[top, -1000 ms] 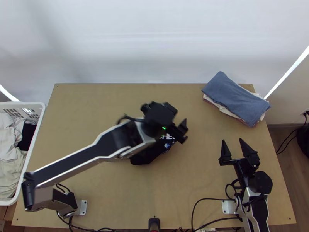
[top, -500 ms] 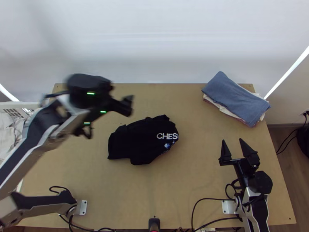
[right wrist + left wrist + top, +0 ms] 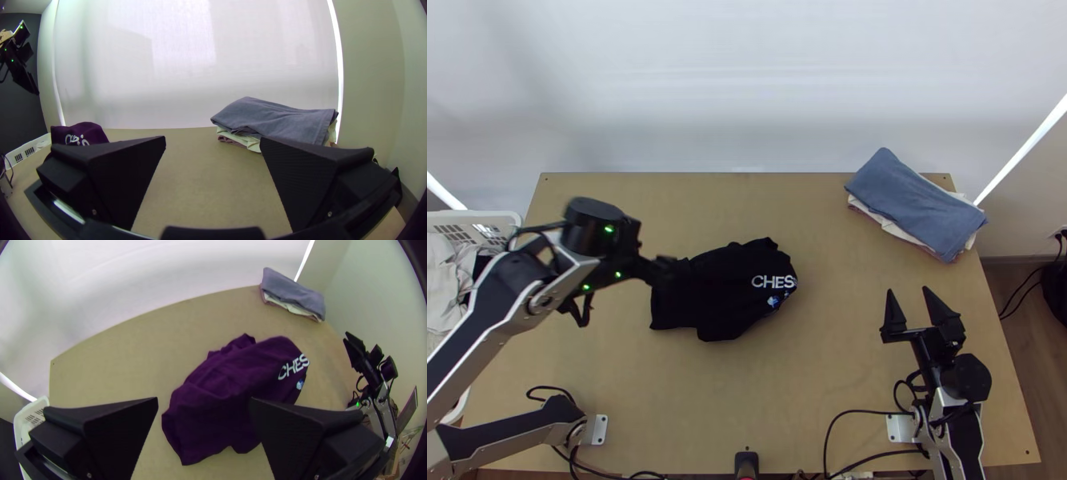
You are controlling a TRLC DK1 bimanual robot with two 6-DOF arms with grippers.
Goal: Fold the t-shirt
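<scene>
Black t-shirt laid rumpled near table centre. Left gripper held at shirt's 10 o'clock edge, fingers spread, released. Right gripper held well apart at shirt's 3 o'clock, released, fingers parted. Folded cloths stacked toward 2 o'clock.

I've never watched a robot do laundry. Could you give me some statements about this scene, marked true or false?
1. The dark t-shirt lies rumpled on the table. True.
2. The right end effector is gripping the t-shirt. False: it is open, empty and well away from it.
3. A blue-grey cloth lies on top of a lighter cloth. True.
4. The left end effector has its fingers apart. True.
5. The white basket is beside the right arm's base. False: it is at the table's left side.
</scene>
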